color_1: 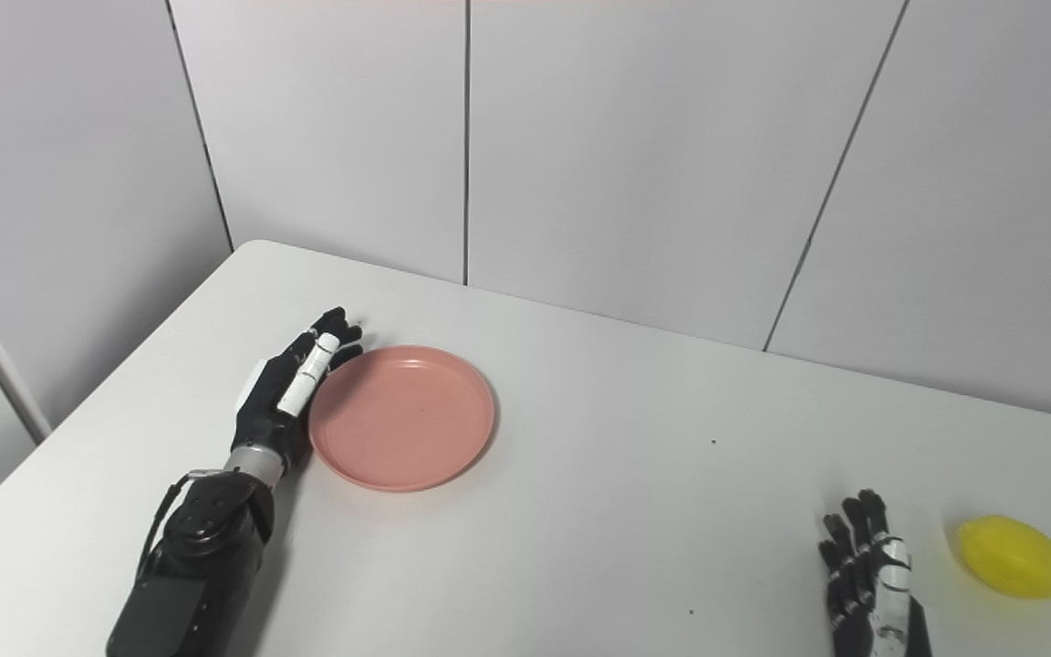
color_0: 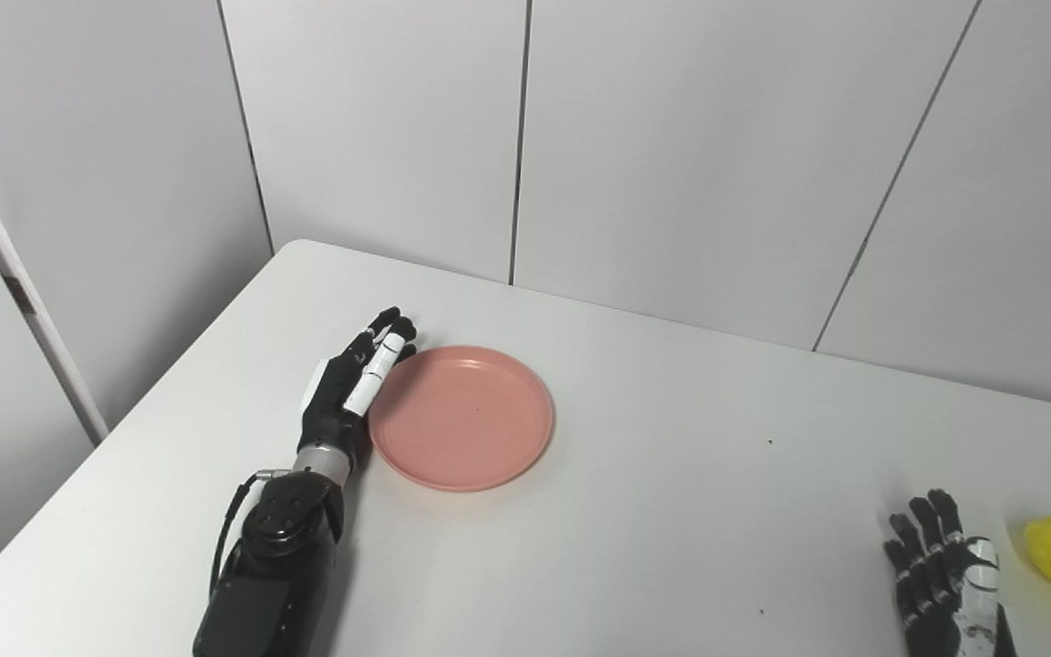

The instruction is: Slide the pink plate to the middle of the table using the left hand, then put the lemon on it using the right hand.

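A round pink plate (color_0: 462, 416) lies flat on the white table (color_0: 671, 511), left of its middle. My left hand (color_0: 352, 383) stands on edge against the plate's left rim, fingers straight and together, holding nothing. A yellow lemon (color_1: 1014, 557) rests near the table's right front. My right hand (color_1: 868, 575) lies open on the table just left of the lemon, fingers spread, a small gap between them and the fruit.
Grey wall panels (color_0: 525, 137) rise behind the table's far edge. The table's left edge (color_0: 170, 365) runs diagonally close beside my left arm. Bare tabletop stretches between the plate and my right hand.
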Robot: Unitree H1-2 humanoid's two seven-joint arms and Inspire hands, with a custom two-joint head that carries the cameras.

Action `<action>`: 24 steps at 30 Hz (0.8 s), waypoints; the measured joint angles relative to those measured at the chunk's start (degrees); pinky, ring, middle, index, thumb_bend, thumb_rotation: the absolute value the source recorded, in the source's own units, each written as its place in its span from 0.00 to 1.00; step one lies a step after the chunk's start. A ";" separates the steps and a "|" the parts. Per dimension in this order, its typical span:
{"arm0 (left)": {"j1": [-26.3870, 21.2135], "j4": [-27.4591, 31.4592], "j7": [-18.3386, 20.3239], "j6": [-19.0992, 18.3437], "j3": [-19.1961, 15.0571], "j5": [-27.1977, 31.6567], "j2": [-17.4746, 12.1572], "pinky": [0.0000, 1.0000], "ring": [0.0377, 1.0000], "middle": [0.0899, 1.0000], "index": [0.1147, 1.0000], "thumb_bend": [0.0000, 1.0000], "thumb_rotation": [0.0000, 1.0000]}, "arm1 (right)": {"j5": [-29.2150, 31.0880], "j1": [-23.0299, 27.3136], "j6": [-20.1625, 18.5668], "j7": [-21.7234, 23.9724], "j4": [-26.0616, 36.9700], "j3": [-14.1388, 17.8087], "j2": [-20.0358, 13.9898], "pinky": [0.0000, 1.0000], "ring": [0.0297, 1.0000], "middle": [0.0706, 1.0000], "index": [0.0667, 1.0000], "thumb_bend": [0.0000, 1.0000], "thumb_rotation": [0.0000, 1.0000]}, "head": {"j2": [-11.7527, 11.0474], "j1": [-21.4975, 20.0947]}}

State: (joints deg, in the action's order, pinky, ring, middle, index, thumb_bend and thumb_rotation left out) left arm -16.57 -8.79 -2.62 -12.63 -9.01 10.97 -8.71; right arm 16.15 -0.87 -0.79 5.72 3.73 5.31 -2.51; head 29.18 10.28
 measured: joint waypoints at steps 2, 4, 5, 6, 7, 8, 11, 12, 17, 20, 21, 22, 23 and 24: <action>0.16 0.21 0.00 -0.04 0.14 0.00 0.12 0.81 0.84 0.83 0.85 0.78 0.71 | 0.00 0.00 0.00 0.00 -0.01 0.00 0.00 1.00 0.96 0.97 0.97 0.67 1.00 | 0.00 -0.17; 0.23 0.28 0.00 -0.04 0.23 0.00 0.29 0.82 0.84 0.83 0.85 0.79 0.71 | -0.01 0.02 0.00 0.00 -0.05 0.00 0.01 1.00 0.96 0.96 0.97 0.67 1.00 | 0.09 -0.44; 0.27 0.34 0.00 -0.04 0.28 0.00 0.37 0.82 0.84 0.83 0.85 0.79 0.71 | -0.02 0.03 0.00 -0.02 -0.06 0.00 0.01 1.00 0.96 0.96 0.97 0.67 1.00 | 0.09 -0.44; 0.34 0.43 0.00 -0.04 0.32 0.00 0.48 0.82 0.84 0.83 0.85 0.79 0.70 | -0.05 0.03 0.00 -0.02 -0.07 -0.01 0.02 1.00 0.95 0.96 0.97 0.67 1.00 | 0.26 -0.61; 0.43 0.59 0.00 -0.04 0.34 0.00 0.65 0.83 0.85 0.83 0.85 0.79 0.70 | -0.13 0.03 0.00 -0.04 -0.07 -0.01 0.03 1.00 0.95 0.96 0.97 0.67 1.00 | 0.26 -0.62; 0.53 0.74 0.00 -0.04 0.37 0.00 0.81 0.83 0.85 0.83 0.84 0.79 0.70 | -0.24 0.03 0.00 -0.07 -0.07 -0.02 0.04 1.00 0.95 0.96 0.97 0.67 1.00 | 0.26 -0.62; 0.90 1.29 0.00 -0.04 0.72 0.00 1.25 0.84 0.85 0.83 0.85 0.78 0.70 | -0.87 0.03 0.01 -0.11 -0.05 -0.13 0.08 1.00 0.95 0.96 0.96 0.67 1.00 | 0.35 -0.79; 0.98 1.41 0.00 -0.04 0.79 0.00 1.42 0.84 0.85 0.83 0.85 0.78 0.71 | -0.94 0.03 0.01 -0.11 -0.05 -0.13 0.09 1.00 0.95 0.96 0.96 0.67 1.00 | 0.44 -1.05; 1.33 1.91 -0.01 -0.04 0.92 0.00 2.17 0.83 0.84 0.82 0.84 0.77 0.71 | -1.12 0.05 0.01 -0.06 -0.02 -0.14 0.49 1.00 0.96 0.98 0.97 0.68 1.00 | 0.53 -1.49; 1.61 2.46 -0.03 -0.04 0.91 -0.01 3.54 0.85 0.85 0.82 0.84 0.77 0.70 | -1.11 0.12 0.02 0.02 -0.10 -0.15 0.53 1.00 0.96 0.97 0.96 0.68 1.00 | 0.53 -1.76; 1.69 2.64 -0.13 -0.04 0.91 -0.03 4.03 0.85 0.85 0.83 0.84 0.77 0.70 | -1.12 0.16 0.02 0.02 -0.14 -0.17 0.61 1.00 0.96 0.97 0.96 0.68 1.00 | 0.53 -1.76; 1.85 2.87 -0.18 -0.07 0.92 -0.03 4.41 0.85 0.85 0.83 0.84 0.77 0.70 | -1.13 0.18 0.03 0.02 -0.14 -0.20 0.67 1.00 0.96 0.97 0.96 0.68 1.00 | 0.53 -2.02; 2.09 3.25 -0.20 -0.10 0.92 -0.03 4.87 0.85 0.85 0.83 0.84 0.77 0.70 | -1.15 0.19 0.03 0.02 -0.13 -0.23 0.74 1.00 0.96 0.97 0.96 0.68 1.00 | 0.53 -2.02; 2.36 3.68 -0.20 -0.15 0.98 -0.04 5.31 0.86 0.85 0.83 0.84 0.77 0.70 | -1.15 0.19 0.03 0.00 -0.12 -0.24 0.78 1.00 0.95 0.96 0.96 0.69 1.00 | 0.70 -2.54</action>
State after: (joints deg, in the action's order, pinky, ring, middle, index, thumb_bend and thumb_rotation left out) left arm -14.21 -5.11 -2.82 -12.77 -8.03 10.93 -3.40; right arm 15.00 -0.68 -0.76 5.71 3.62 5.07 -1.72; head 29.88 7.74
